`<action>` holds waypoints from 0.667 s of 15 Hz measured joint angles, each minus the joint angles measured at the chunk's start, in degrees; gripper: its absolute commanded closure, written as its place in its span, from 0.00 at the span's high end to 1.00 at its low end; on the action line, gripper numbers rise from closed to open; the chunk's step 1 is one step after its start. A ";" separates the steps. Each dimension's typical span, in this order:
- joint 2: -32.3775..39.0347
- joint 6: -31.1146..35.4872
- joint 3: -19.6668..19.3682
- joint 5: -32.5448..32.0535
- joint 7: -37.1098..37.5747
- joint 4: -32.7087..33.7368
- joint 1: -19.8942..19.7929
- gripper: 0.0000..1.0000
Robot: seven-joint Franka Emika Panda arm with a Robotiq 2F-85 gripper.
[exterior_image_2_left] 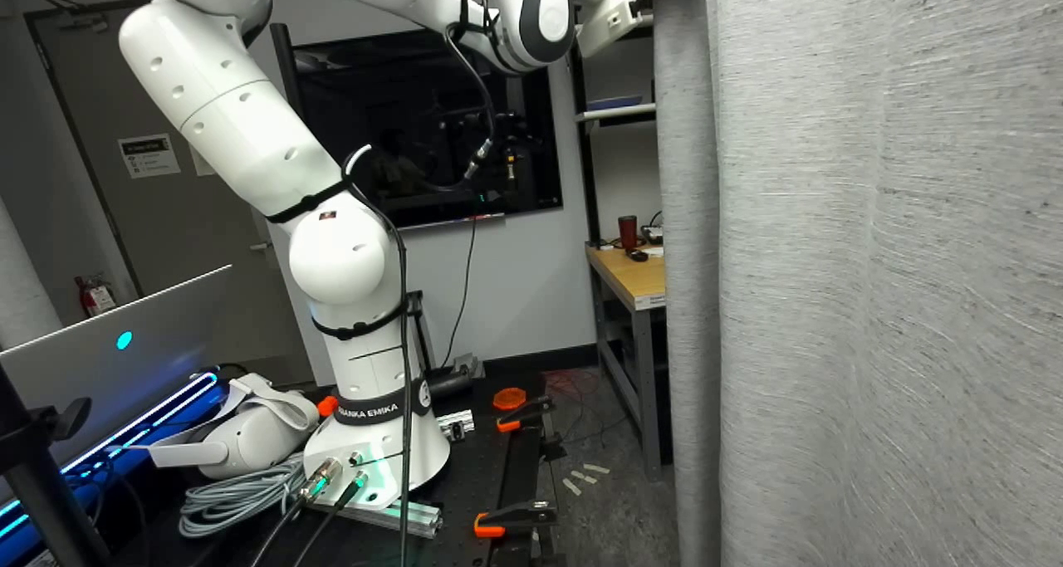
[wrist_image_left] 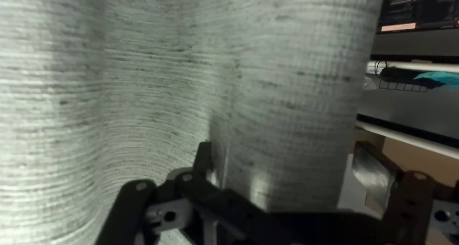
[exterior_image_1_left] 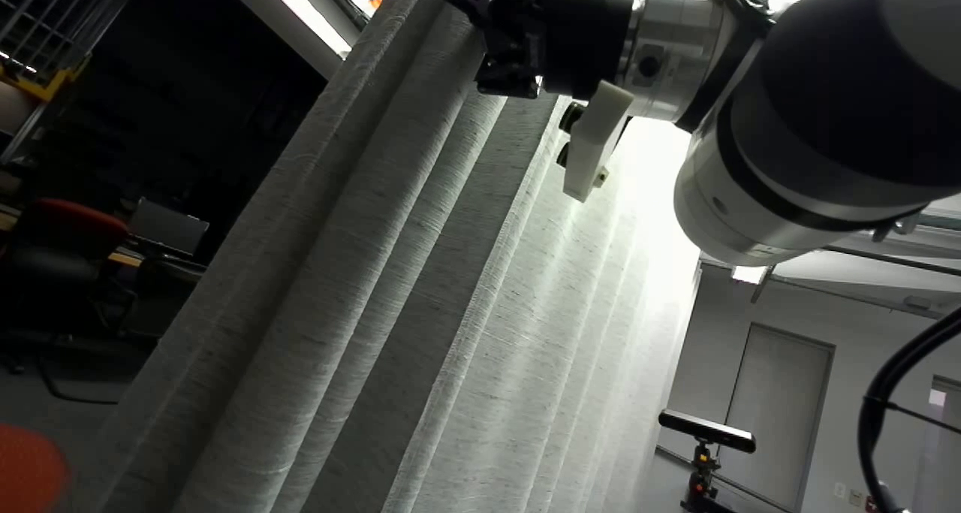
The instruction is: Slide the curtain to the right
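"Gripper [wrist_image_left: 283, 148], one, black, two fingers [wrist_image_left: 203, 157]. State?"

"Spread wide. In the wrist view a broad fold of the curtain [wrist_image_left: 215, 76] lies between the fingers. One fingertip sits at the inner crease of that fold; the other stands just beyond the fabric's outer edge, a narrow strip of background showing between. Whether the first touches the cloth, I cannot tell."

"Curtain, one. Description and location?"

"Light grey-white, fine woven texture, long folds. Visible in both exterior views. In an exterior view it slants across the middle, the gripper and wrist camera [exterior_image_1_left: 597, 145] in front of its upper part; in an exterior view it fills the right-hand side, masking part of a wood tabletop [exterior_image_2_left: 631, 276]."

"Robot arm [exterior_image_2_left: 249, 127], one?"

"White, jointed, black cable [exterior_image_2_left: 404, 318] strapped along it, base [exterior_image_2_left: 399, 459] standing on a black tabletop [exterior_image_2_left: 477, 467]. Upper end beside the curtain."

"Sundries near the base?"

"White headset [exterior_image_2_left: 257, 438], one; grey cable coil [exterior_image_2_left: 237, 501], one; silver laptop [exterior_image_2_left: 166, 334], one; clamps [exterior_image_2_left: 511, 517], orange and black, two, along the tabletop's edge."

"Further back?"

"Dark wall screen [exterior_image_2_left: 415, 119], one, behind the arm. Red cup [exterior_image_2_left: 628, 232], one, upright on the wood tabletop. In an exterior view also: bar-shaped camera [exterior_image_1_left: 706, 430] on a stand [exterior_image_1_left: 703, 472], one, to the right of the curtain; red-backed chair [exterior_image_1_left: 86, 218], one, in shadow to its left."
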 measured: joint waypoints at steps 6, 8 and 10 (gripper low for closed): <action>5.47 2.84 9.39 1.04 1.39 6.69 -10.18 0.52; 7.08 2.90 12.75 1.61 1.32 8.42 -14.39 0.36; 8.07 2.95 15.81 2.06 1.30 9.68 -18.42 0.20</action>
